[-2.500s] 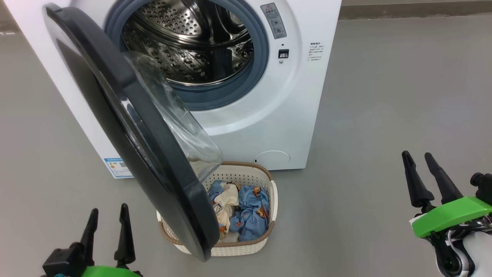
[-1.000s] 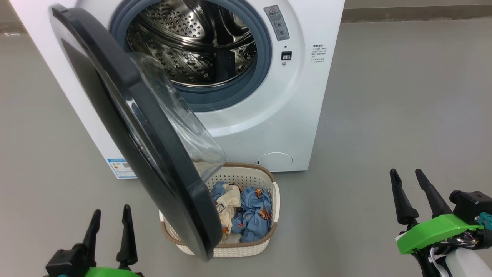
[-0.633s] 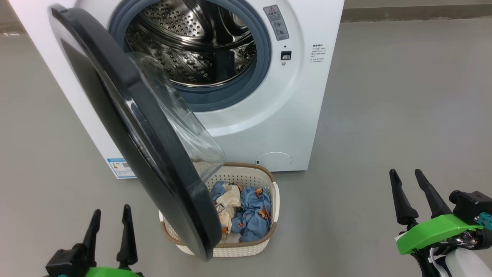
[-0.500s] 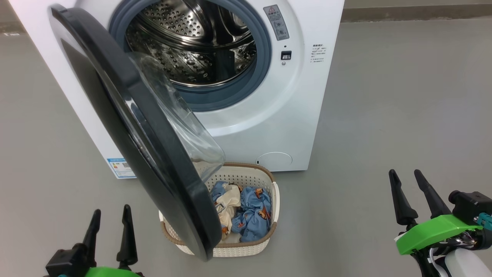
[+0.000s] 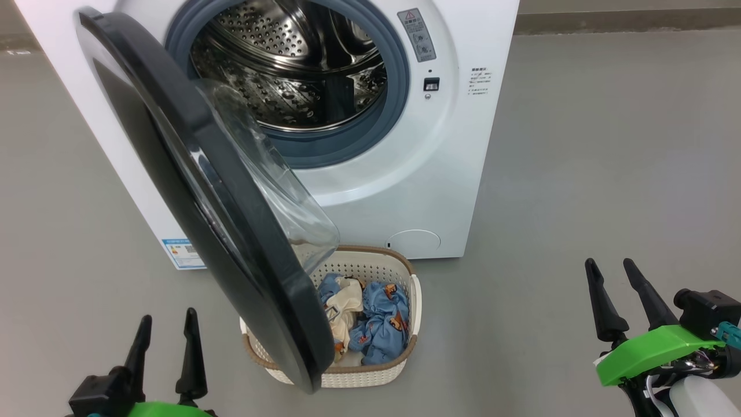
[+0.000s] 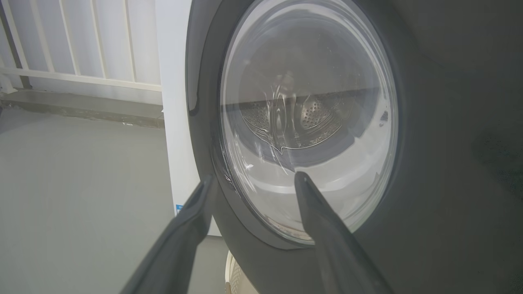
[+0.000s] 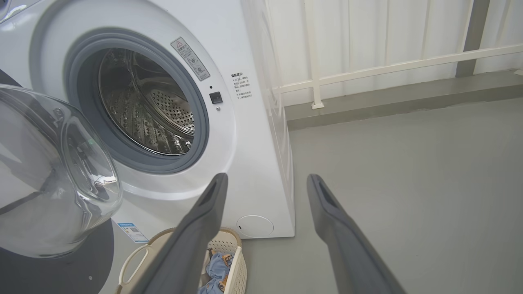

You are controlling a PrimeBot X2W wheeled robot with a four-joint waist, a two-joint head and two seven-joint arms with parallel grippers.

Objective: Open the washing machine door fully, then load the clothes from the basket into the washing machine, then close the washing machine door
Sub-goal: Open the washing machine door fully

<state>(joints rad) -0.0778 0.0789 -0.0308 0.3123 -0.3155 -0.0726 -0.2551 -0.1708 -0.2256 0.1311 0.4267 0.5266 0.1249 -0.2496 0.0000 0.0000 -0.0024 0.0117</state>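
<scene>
- Head view has the washing machine door (image 5: pixel 173 116) swung out from the washing machine (image 5: pixel 405 174), running from the upper left of the frame down to the lower middle. I judge it about half open, not fully, so the first step is not finished.
- The door's lower edge covers the left part of the basket (image 5: pixel 370 373), which sits on the floor at the lower middle of the frame, just in front of the machine.
- The clothes (image 5: pixel 379 324) lie bundled in the basket, blue and cream, just right of the door's edge. None is out yet.
- The drum (image 5: pixel 289 69), at the upper middle, looks empty as far as I can see into it, so I judge loading not begun.
- My left pincer (image 5: pixel 166 314) sits at the lower left, fingers apart and holding nothing, clear of the door. In the left wrist view the door's glass is close ahead, at the centre of the frame.
- My right pincer (image 5: pixel 609 262) sits at the lower right, also spread and empty, well apart from the basket and the machine.
- What is left, as I judge it: push the door wider, carry the clothes into the drum, then shut the door.
</scene>
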